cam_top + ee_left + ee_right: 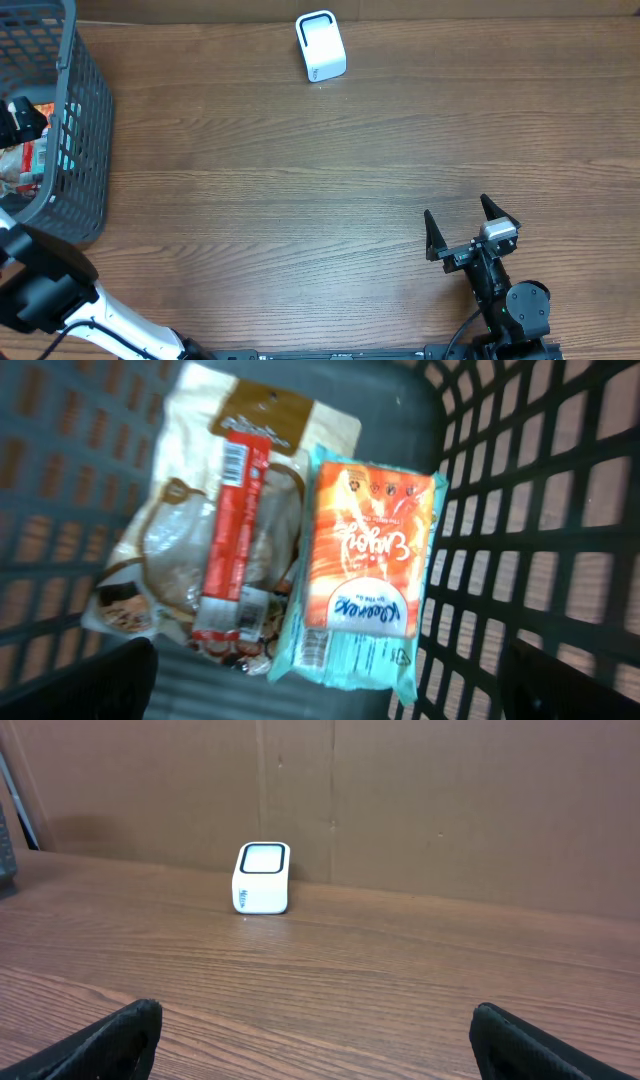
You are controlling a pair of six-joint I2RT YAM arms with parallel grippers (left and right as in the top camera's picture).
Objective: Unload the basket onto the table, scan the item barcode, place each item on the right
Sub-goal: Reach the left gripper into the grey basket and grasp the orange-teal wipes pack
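Note:
Inside the grey mesh basket [560, 510] lie a teal and orange packet [360, 570] with a barcode [316, 646] at its near end, and a clear brown bag [170, 550] with a separate slim red packet on top. My left gripper [335, 685] hangs open above them, touching none. The white scanner [320, 46] stands at the table's far edge, also visible as the scanner [263, 877] in the right wrist view. My right gripper [465, 222] rests open and empty near the front right, facing the scanner from a distance.
The basket [85, 130] fills the far left corner of the wooden table [300, 200]. My left arm [60, 290] reaches up into it from the front left. A brown cardboard wall [450, 800] backs the table behind the scanner.

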